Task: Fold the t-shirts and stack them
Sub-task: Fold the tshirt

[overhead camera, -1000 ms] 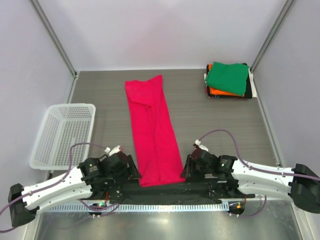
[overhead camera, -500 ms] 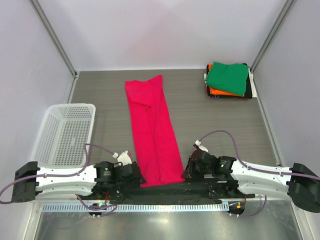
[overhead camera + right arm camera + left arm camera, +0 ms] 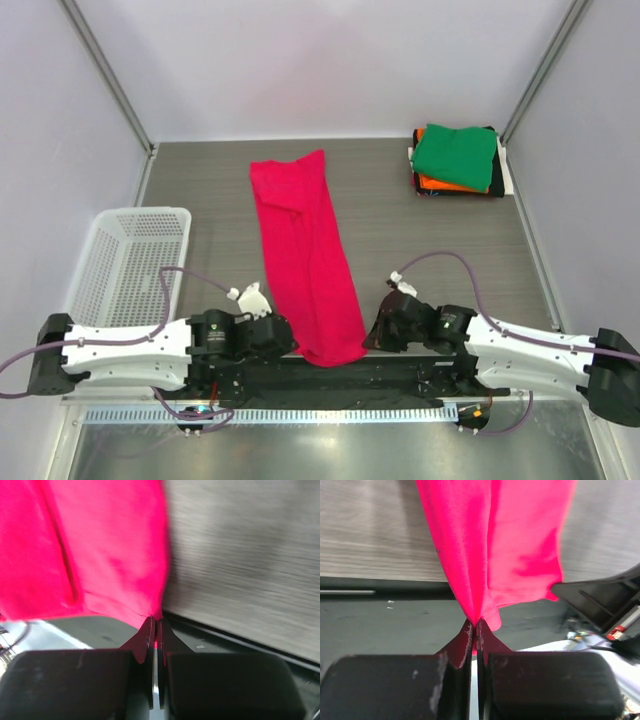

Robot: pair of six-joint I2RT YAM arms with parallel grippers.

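Observation:
A bright pink-red t-shirt [image 3: 303, 255] lies as a long narrow strip down the middle of the table, its near end lifted a little off the near edge. My left gripper [image 3: 287, 339] is shut on the near left corner of that t-shirt [image 3: 485, 555], cloth pinched between the fingertips [image 3: 468, 630]. On the near right corner of the same t-shirt [image 3: 100, 555], my right gripper [image 3: 371, 336] is shut. A stack of folded t-shirts [image 3: 457, 160], green on top of orange, dark and white, sits at the far right corner.
A white plastic mesh basket [image 3: 128, 270] stands at the left edge of the table. A black bar [image 3: 360, 378] and a metal rail run along the near edge, under both arms. Grey walls close in the far side and both sides.
Both grippers have shut on the near corners of the pink-red t-shirt. Its near end has lifted and bunched narrower. The left arm has swung in from the left.

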